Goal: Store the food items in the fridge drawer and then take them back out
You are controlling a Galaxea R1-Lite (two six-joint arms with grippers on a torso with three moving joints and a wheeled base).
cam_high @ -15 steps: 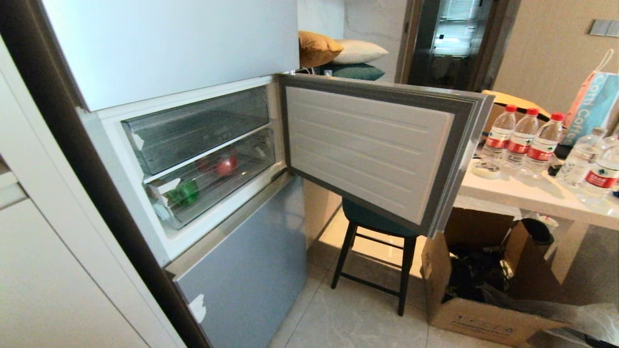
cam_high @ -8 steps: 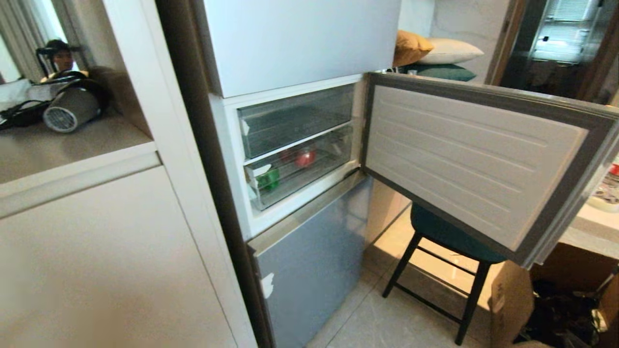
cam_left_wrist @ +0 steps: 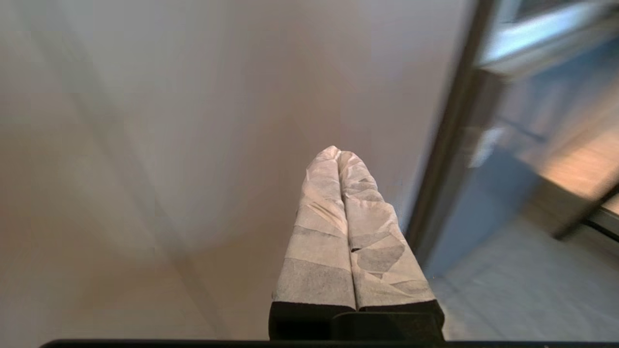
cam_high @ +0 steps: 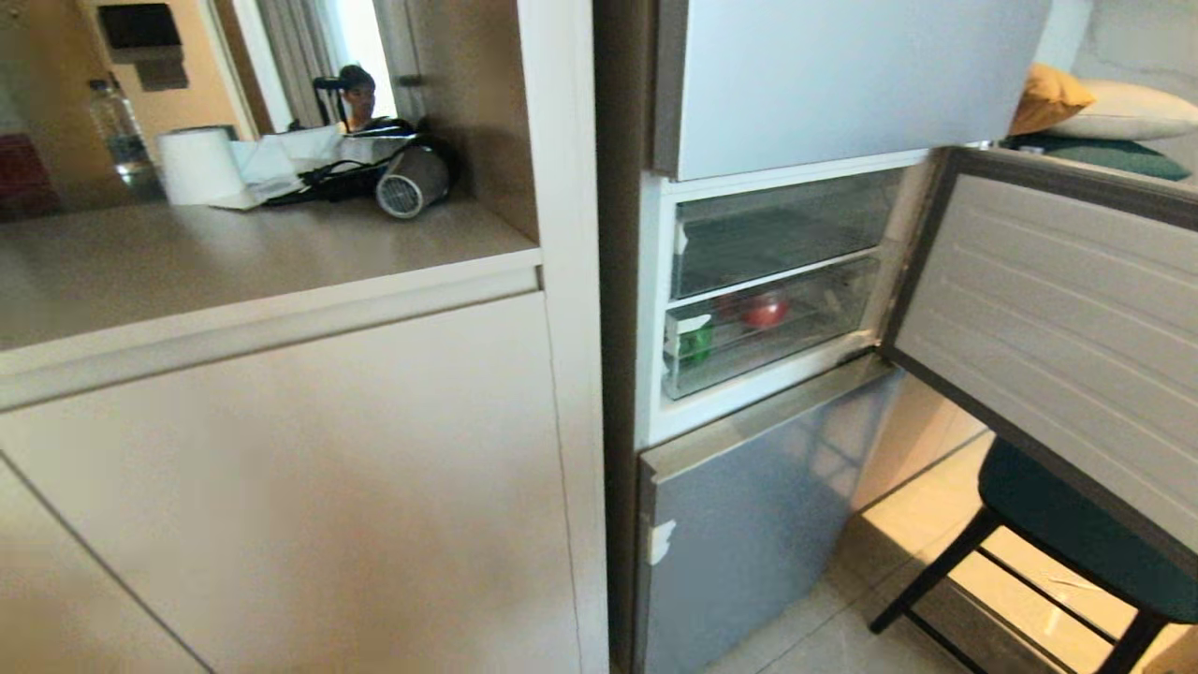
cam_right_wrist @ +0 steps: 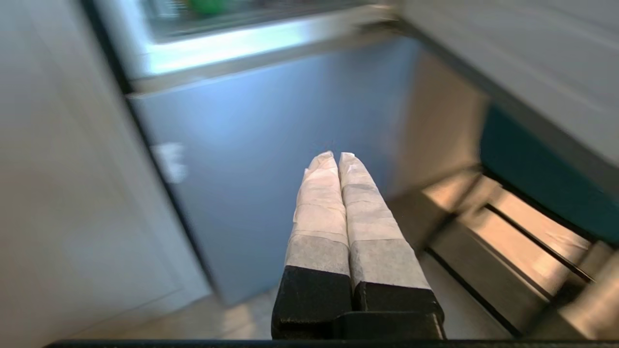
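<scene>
While both arms sit low and out of the head view, everything turns on where the wide, shallow clear plastic fridge drawer (cam_high: pixel 749 373) lies from them. It is the lower of 2 see-through bins in the open middle compartment, pushed fully in, with its long axis running across the opening, so any pull has to come straight out towards the robot.

Inside it sit the glossy dark-green bell pepper (cam_high: pixel 694 343), close to the front corner on the robot's left, and a round red item (cam_high: pixel 766 309) further back and to the right. I can't make out a tan potato anywhere.

The tape-wrapped left gripper (cam_left_wrist: pixel 337 152) has its jaws pressed together, holds nothing, and faces the plain cream cabinet front (cam_high: pixel 281 449), with the fridge's edge off to one side. The tape-wrapped right gripper (cam_right_wrist: pixel 337 155) is also closed and empty. It points at the grey-blue steel lower fridge panel (cam_high: pixel 749 524), and the drawer's pale ledge, with a smear of green, lies just above that panel.

So the right arm looks better placed, since the drawer is up and ahead of it, while the left arm would have to cross past the cabinet. The swung-out grey-framed fridge door (cam_high: pixel 1058 318) stands on the right side and could crowd that arm's reach.
</scene>
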